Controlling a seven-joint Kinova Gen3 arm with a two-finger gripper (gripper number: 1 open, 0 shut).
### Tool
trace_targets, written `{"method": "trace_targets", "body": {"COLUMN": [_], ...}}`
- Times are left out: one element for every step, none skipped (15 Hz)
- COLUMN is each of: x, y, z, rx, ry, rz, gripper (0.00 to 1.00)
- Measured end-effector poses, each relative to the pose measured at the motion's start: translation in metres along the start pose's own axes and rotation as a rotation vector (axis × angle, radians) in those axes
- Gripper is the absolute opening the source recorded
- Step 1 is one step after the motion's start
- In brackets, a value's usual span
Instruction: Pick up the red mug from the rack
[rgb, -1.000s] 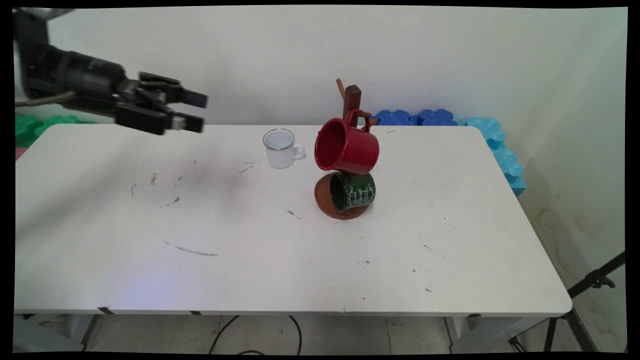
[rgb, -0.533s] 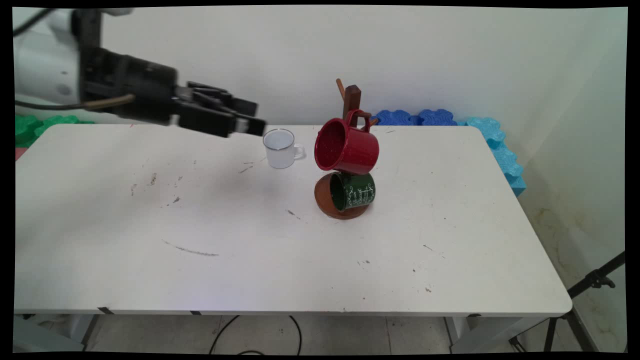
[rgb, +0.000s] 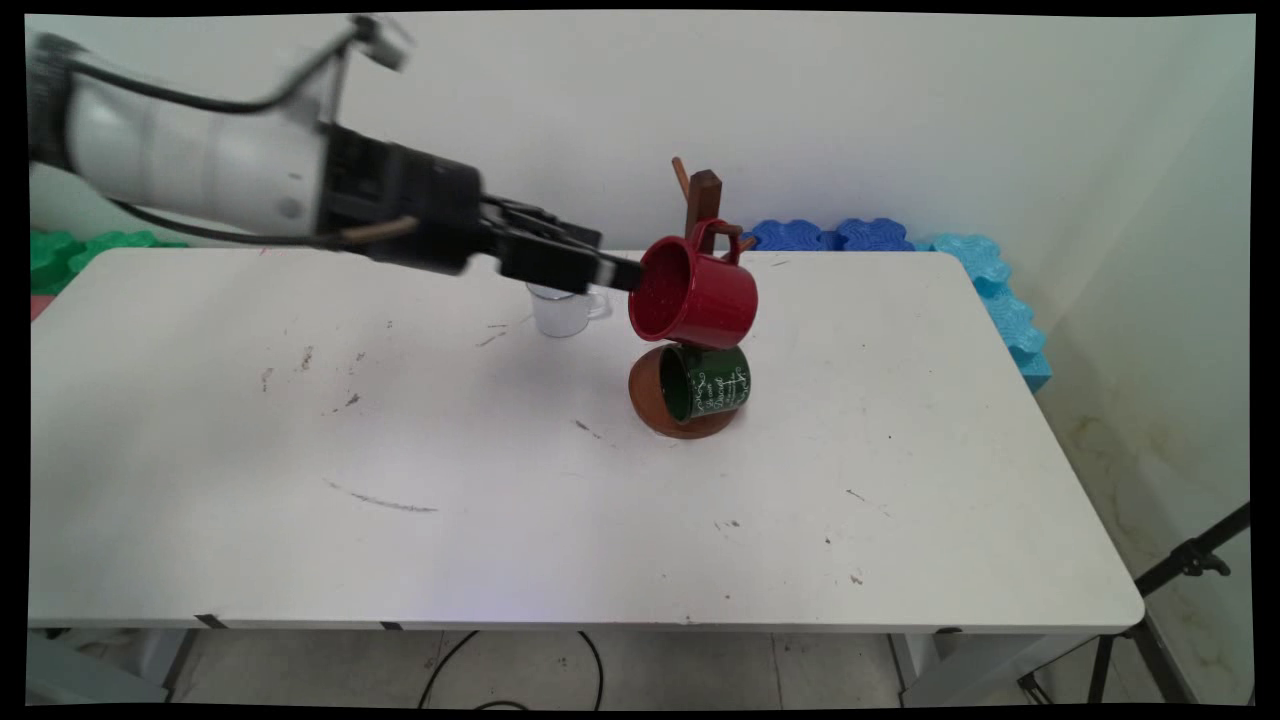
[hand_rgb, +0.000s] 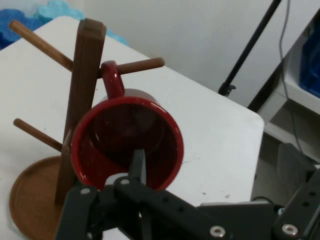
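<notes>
1. Gripper (rgb: 625, 272): black, level, tip at the open mouth of the glossy red mug (rgb: 695, 297); fingers wide open.
2. Red mug hangs by its handle on a wooden peg tree (rgb: 704, 195).
3. Green mug (rgb: 708, 382) hangs below, at 6 o'clock.
4. White mug (rgb: 560, 312) stands on the tabletop (rgb: 500, 480), at 9 o'clock of the tree.

The gripper (rgb: 625, 272) hides the top of the white enamel cup (rgb: 563, 314) in the main view: only the cup's lower body and handle show beneath the black fingers. The red mug (rgb: 695, 294) covers the middle of the wooden mug tree (rgb: 705, 195), so the peg that carries its handle is barely visible there, and the green mug (rgb: 708, 382) hides part of the tree's round base. In the hand view the base (hand_rgb: 27, 197) runs off the bottom edge and the green mug cannot be seen. Only one finger (hand_rgb: 137, 167) rises clearly before the red mug's (hand_rgb: 127, 137) mouth; the other shows at the right edge, so the finger gap is wide.
</notes>
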Motion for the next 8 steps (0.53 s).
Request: {"method": "trace_targets", "body": {"x": [0.0,-0.001,-0.001,-0.001,-0.001,-0.001,-0.001,-0.001], "y": [0.001,0.001,0.002,0.002,0.002,0.002,0.002,0.002], "z": [0.01,0.02,0.029,0.039,0.044,0.052,0.057,0.064], "rx": [0.008,0.017,0.023,0.029,0.032,0.035,0.037,0.039], "ry": [-0.01,-0.019,-0.027,-0.033,-0.037,-0.043,-0.046,-0.052], "rz": [-0.009,-0.018,-0.026,-0.033,-0.037,-0.043,-0.047,-0.053], "gripper": [1.0,1.0,1.0,1.0,1.0,1.0,1.0,1.0]}}
